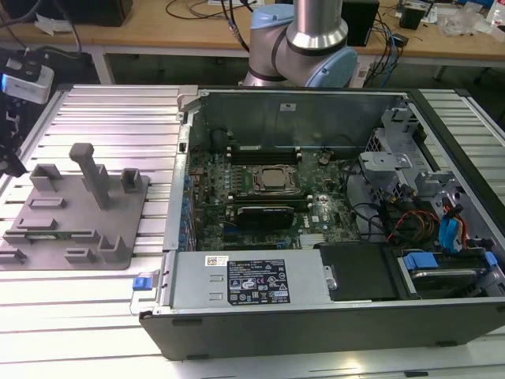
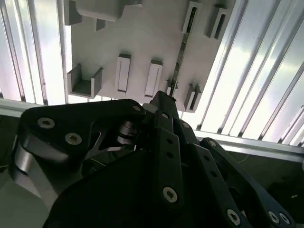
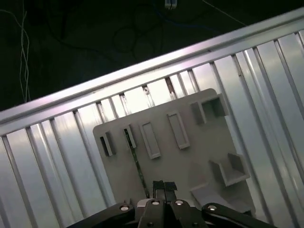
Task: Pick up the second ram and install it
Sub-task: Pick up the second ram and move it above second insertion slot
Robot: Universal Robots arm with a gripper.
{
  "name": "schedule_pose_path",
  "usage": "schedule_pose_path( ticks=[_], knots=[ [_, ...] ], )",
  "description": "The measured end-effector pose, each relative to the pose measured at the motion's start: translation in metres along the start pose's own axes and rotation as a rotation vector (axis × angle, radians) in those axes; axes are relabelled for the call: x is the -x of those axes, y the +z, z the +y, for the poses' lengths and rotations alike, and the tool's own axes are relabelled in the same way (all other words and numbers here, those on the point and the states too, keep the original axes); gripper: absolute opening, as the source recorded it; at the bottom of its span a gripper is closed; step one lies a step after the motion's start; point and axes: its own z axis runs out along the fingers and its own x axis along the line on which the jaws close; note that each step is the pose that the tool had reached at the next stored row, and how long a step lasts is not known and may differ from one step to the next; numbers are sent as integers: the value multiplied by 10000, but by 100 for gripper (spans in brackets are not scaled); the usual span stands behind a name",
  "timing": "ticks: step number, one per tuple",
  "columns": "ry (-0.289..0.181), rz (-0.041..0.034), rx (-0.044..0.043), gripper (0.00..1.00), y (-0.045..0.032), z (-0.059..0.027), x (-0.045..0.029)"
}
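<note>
So the biggest thing here is the ribbed aluminium table (image 1: 102, 110), and most of the exterior view's right is taken up by the opened computer case (image 1: 316, 316), lid off, with the motherboard (image 1: 268, 197) in plain sight. The arm's base (image 1: 316, 39) stands at the far side, just behind the case.

On the exterior view's left, well apart from the board, there's a grey fixture plate (image 1: 71, 209) lying flat on the table, with little slotted holders and an upright post (image 1: 91, 170) on it.

The gripper (image 3: 164, 186) hangs over that plate. In the first wrist view its two fingertips (image 3: 158, 185) are pinched together with barely a slit between them, and nothing is caught in there as far as I can see.

The second ram (image 3: 137, 164) isn't picked up yet. It's sitting in the fixture, standing on its edge in the holders along the plate's near side (image 1: 55, 234). Seen from above it's just a thin, long, dark greenish-black strip, straight as a ruler. In the second wrist view the stick (image 2: 183, 47) runs away from the fingertips, its closer end just beside them. They don't touch, though: the fingertips are well above it.
</note>
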Motion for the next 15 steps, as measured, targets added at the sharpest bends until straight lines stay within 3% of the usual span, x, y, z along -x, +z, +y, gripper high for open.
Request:
schedule_pose_path(
  ticks=[1,3,5,15],
  knots=[
    [-207,11,6,8,5,0,0],
    [-1075,50,26,8,38,-2,-1],
    [-1500,70,38,8,57,-2,-3],
    [-1508,71,35,8,111,-5,-4]
  ],
)
